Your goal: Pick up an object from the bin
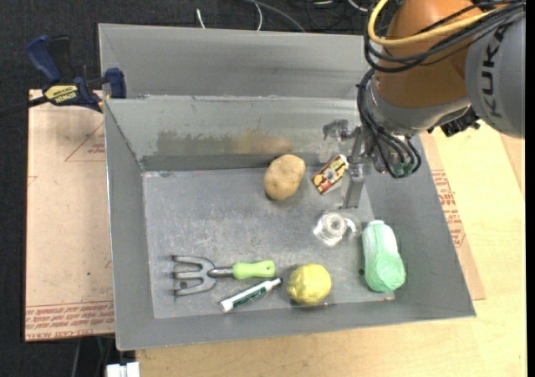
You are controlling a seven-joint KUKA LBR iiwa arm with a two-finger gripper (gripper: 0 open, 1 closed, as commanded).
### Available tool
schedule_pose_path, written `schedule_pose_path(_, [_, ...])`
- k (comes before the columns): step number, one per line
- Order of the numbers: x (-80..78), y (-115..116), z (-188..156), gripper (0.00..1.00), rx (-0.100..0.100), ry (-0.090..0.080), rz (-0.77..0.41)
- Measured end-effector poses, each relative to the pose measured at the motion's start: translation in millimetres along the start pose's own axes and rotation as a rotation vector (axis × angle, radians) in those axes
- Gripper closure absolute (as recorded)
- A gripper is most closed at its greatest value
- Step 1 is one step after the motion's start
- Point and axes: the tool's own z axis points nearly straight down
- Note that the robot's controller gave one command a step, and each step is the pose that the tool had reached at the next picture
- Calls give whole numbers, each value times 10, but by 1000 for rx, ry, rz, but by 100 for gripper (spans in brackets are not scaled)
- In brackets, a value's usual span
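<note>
My gripper (355,187) hangs below the orange cover at the bin's right side, towards the back. It stands right beside a small red and yellow packet (331,174), which lies just to its left. A clear, round plastic piece (332,228) rests on the floor a little in front of the gripper. Left of the packet sits a tan, potato-shaped lump (285,176). I see nothing held in the gripper.
A green and white bundle (382,257) lies at the front right. Along the front are a yellow lemon (309,284), a white tube (250,293) and a small garden fork with a green handle (221,272). The arm reaches in over the right wall.
</note>
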Motion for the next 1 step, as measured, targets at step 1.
schedule_pose_path(1, [-65, -341, 810, 0, 0, -5, -14])
